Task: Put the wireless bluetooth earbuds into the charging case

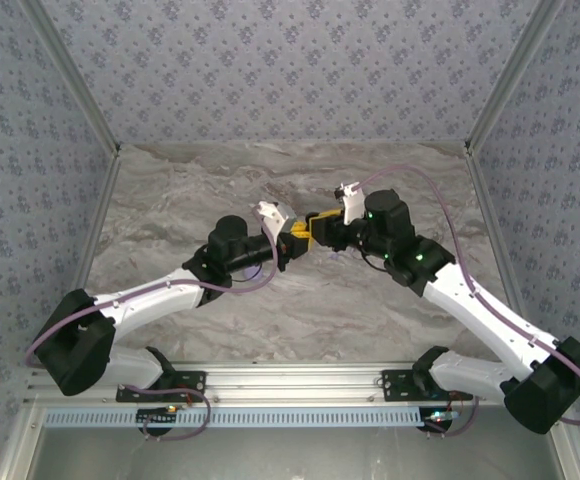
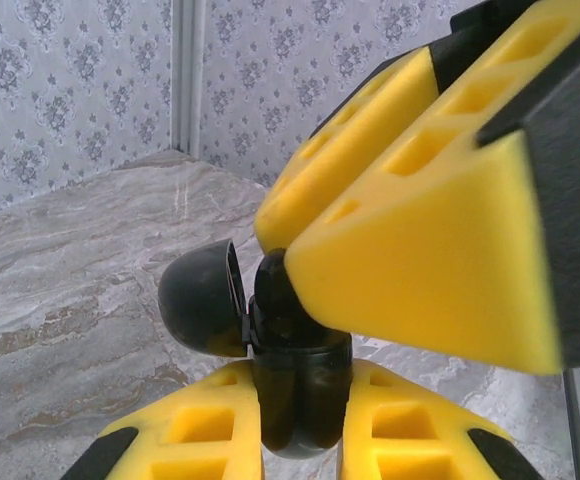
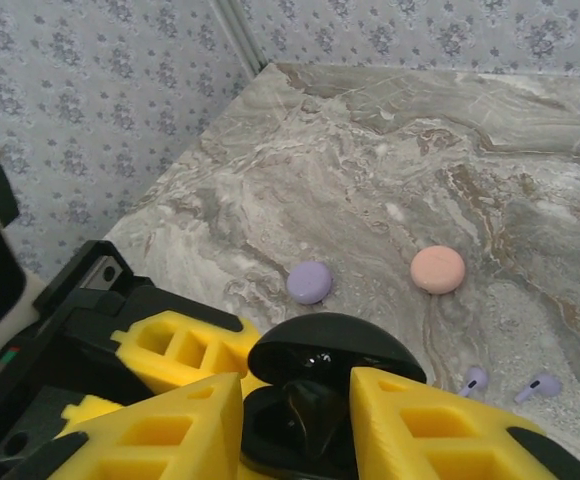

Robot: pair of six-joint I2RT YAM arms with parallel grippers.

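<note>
Left gripper clamps the open black case. Right gripper works at its mouth, jaws opening. Lilac buds lie loose beyond it near the pink case, so most remains.

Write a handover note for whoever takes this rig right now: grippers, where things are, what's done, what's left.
Left gripper: shut on the open black case.
Right gripper: at the case's open mouth; opening, no bud in it.
On the table: lilac case and pink case, both closed; two lilac earbuds loose nearby.
Done: black case opened; its contents are hidden.
Left: the lilac earbuds need casing.
</note>
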